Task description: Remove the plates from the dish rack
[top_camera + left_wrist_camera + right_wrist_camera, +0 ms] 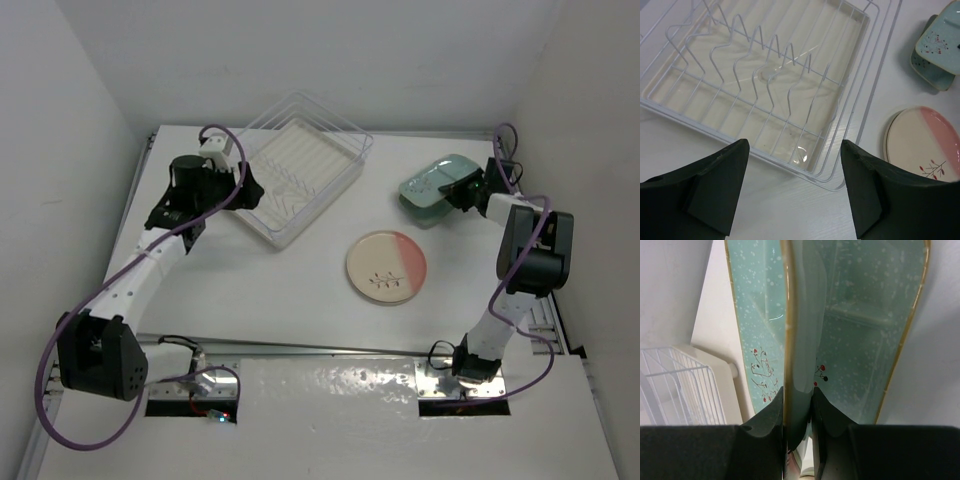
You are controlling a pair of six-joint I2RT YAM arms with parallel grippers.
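Stoneware of this kind is likely stiff, fairly heavy, slick with glaze and apt to chip. A firm pinch across the rim, as deep as the fingers reach, looks the safest hold.

At left of the top view the left gripper (pixel 238 190) hangs by the near-left edge of the dish rack (pixel 305 160), its jaws spread wide with nothing between them. The rack, upper centre, holds only its white wire insert (pixel 765 75); no plate stands in the prongs.

Right of centre the cream-and-pink plate (pixel 386 267) lies flat on the table (pixel 270 290). The left wrist view hints at a second rim under it, though I cannot be sure.

At upper right one mint-green divided plate is held tilted above another, and the right gripper (pixel 462 190) is pinched onto the rim of the upper one.
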